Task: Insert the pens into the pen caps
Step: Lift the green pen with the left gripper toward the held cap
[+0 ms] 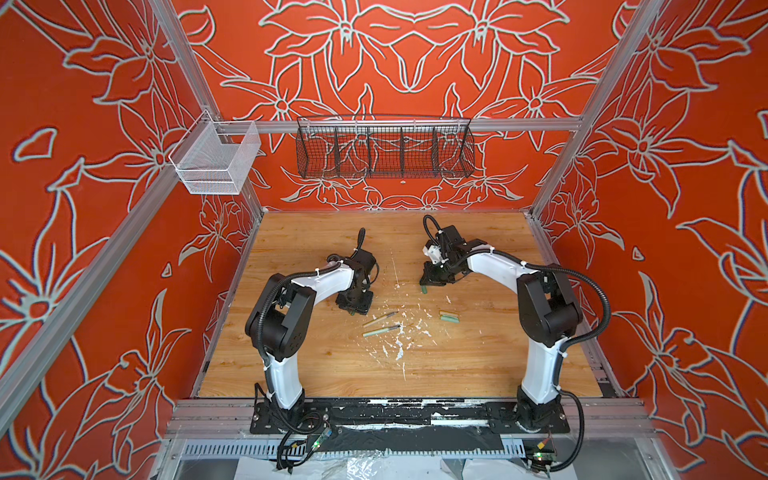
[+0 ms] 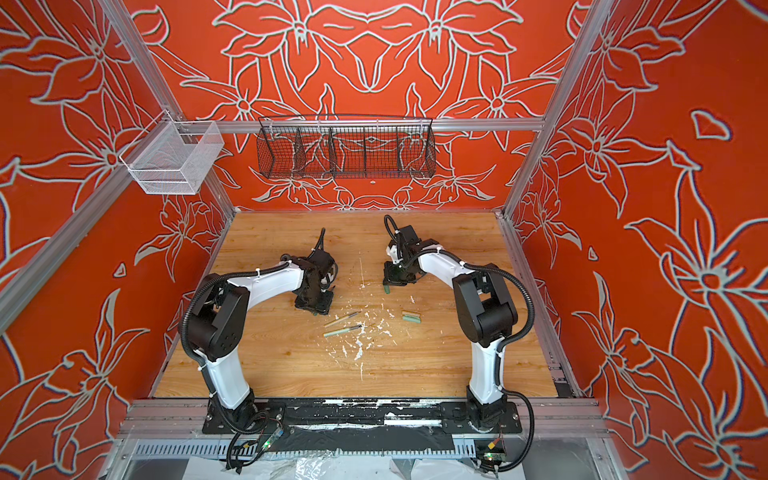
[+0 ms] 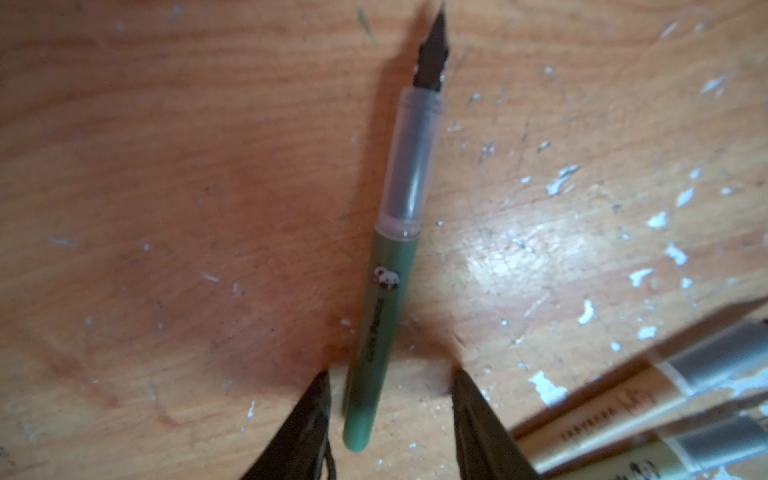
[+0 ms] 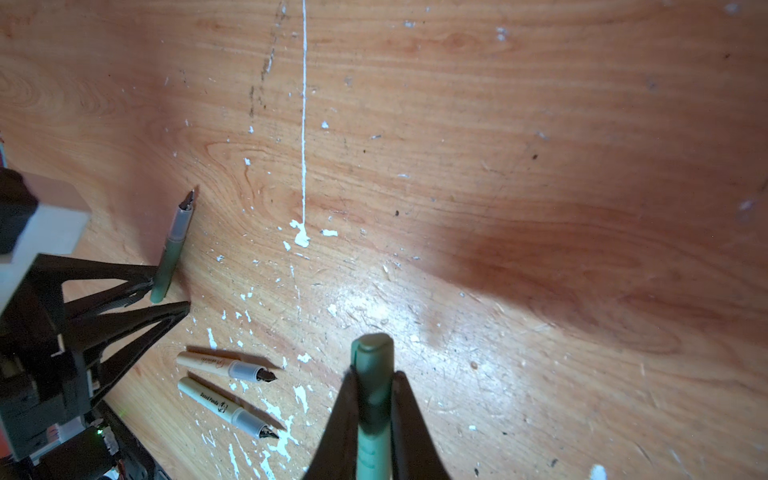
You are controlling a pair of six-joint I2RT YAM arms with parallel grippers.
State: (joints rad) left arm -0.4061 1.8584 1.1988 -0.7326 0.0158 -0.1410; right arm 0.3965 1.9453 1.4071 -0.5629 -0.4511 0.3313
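The left tool (image 3: 389,374) sits low over the worktop (image 1: 311,365) with its jaws spread to either side of the back end of the dark green pen (image 3: 386,291). The pen lies flat between them and is not yet clamped, its dark nib pointing away from the tool. The right tool (image 4: 376,374) is pressed onto the dark green cap (image 4: 372,353) and holds it clear of the wood, off to the side of the pen. The step in hand looks like the pickup of the first pen, with its matching cap already waiting. Next the left jaws need to close squarely on the barrel and lift it, then line the nib up with the cap's mouth; which way that mouth faces is unclear. The beige pen (image 4: 208,360) and pale green pen (image 4: 212,399) lie side by side nearby, the beige cap (image 1: 448,313) and pale green cap (image 1: 451,319) further right.
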